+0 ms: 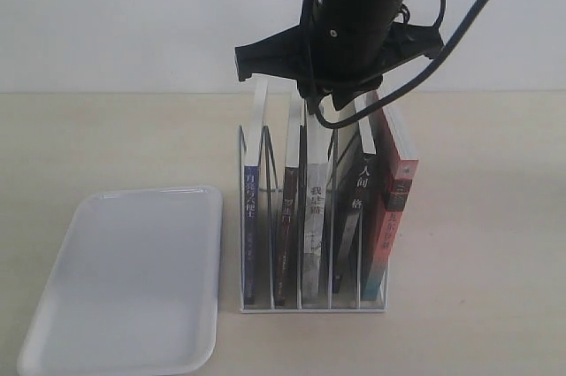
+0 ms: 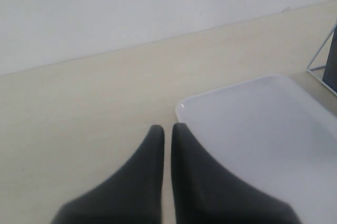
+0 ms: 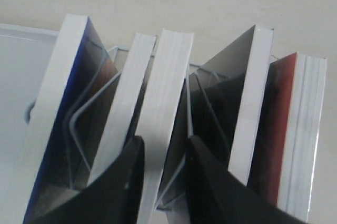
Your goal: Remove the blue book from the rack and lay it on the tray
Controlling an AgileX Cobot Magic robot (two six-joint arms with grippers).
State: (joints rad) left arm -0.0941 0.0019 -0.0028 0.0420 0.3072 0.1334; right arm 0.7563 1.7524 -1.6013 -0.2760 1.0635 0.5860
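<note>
Five upright books sit side by side mid-surface (image 1: pixel 478 217): blue-spined book, maroon-spined book (image 1: pixel 287 217), white-spined book (image 1: pixel 314 230), black-spined book (image 1: pixel 355 212), then red-spined book (image 1: pixel 395 212) nearest the right edge. Plain white wall (image 1: pixel 133 22) behind the far edge.

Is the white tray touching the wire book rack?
Apart. The exterior view shows a strip of bare table between the tray and the rack.

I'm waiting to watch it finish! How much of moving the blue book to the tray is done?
Nothing is done yet: the thin blue-spined book stands in the leftmost slot of the white wire rack, and the flat white plastic tray holds nothing. In hand: the black right gripper straddles the white-spined book, not the blue one. To do: grip the blue book, lift it out, lay it on the tray.
</note>
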